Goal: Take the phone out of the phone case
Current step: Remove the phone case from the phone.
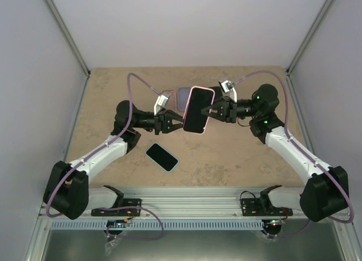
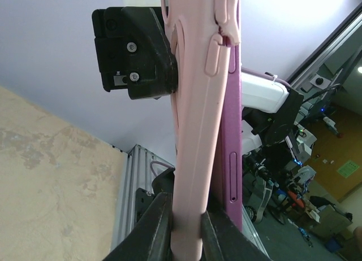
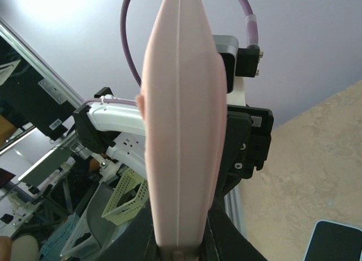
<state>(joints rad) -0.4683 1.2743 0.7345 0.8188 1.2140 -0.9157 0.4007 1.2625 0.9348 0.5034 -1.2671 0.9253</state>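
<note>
The phone (image 1: 196, 113), screen up in its pink phone case (image 1: 202, 90), hangs above the middle of the desk (image 1: 237, 159), pinched from both sides. The left gripper (image 1: 180, 123) is clenched on the case's edge at 8 o'clock, and the right gripper (image 1: 214, 109) is clenched on its edge at 3 o'clock. A second handset (image 1: 162, 157) in a pale blue shell lies flat on the desk at 7 o'clock of the held one, apart from both grippers.
</note>
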